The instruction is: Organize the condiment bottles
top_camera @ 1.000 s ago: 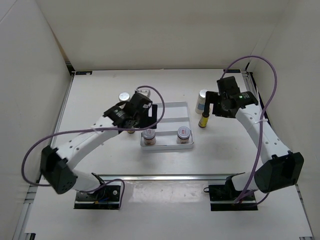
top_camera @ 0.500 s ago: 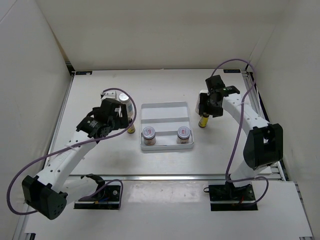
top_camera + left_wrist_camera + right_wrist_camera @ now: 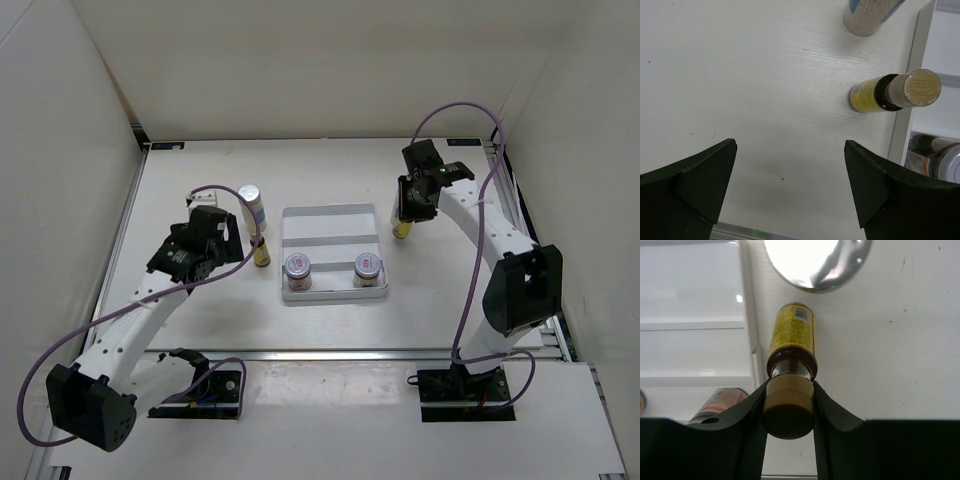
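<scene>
Top view. The tray (image 3: 330, 214) sits mid-table (image 3: 330, 165) with two short jars (image 3: 298, 266) in its near row. A left yellow bottle (image 3: 262, 256) stands just off the tray's left edge, with a left white bottle (image 3: 250, 202) beyond it on the far side. The right hand (image 3: 407, 215) is over the right yellow bottle (image 3: 403, 231), just off the tray's right edge.

Left wrist view. The left hand (image 3: 790, 145) is spread wide and holds nothing. It hangs above bare table, well short of the left yellow bottle.

Right wrist view. The right hand is pinching the right yellow bottle by its dark cap. The bottle is upright, and its base appears to be off the table. The silver cap of a right white bottle (image 3: 815, 260) lies just beyond.

Assessment. The step in hand is the pickup of the right yellow bottle. The next move calls for a straight lift clear of the tray wall, then carrying it left into a free tray row. A cap-only grip risks the bottle swinging.
</scene>
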{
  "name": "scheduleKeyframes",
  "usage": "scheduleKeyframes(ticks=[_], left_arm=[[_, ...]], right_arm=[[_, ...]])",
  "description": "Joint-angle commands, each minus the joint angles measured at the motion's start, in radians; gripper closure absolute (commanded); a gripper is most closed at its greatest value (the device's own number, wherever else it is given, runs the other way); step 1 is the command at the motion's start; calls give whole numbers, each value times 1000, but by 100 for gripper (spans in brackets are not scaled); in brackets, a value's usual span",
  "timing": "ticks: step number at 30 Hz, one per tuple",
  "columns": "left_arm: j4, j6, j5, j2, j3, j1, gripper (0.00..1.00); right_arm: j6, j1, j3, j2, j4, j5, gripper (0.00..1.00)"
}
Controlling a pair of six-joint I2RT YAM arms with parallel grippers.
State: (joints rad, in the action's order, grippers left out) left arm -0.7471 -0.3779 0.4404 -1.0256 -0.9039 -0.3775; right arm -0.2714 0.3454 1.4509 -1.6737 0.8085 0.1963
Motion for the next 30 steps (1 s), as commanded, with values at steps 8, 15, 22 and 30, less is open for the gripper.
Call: scheduleKeyframes(ticks=[8, 15, 22, 30], left_arm=[[28, 10, 4, -13, -4, 6, 0], [28, 10, 14, -13, -4, 6, 0], [28, 10, 4, -13, -4, 6, 0], [37, -1, -61, -13, -4, 6, 0]], right_arm=[[18, 148, 193, 88, 41, -87, 92], [-17, 202, 140, 31, 41, -87, 93], [-35, 213, 111, -34, 32, -52, 93], [-55, 213, 143, -135, 80, -17, 92]])
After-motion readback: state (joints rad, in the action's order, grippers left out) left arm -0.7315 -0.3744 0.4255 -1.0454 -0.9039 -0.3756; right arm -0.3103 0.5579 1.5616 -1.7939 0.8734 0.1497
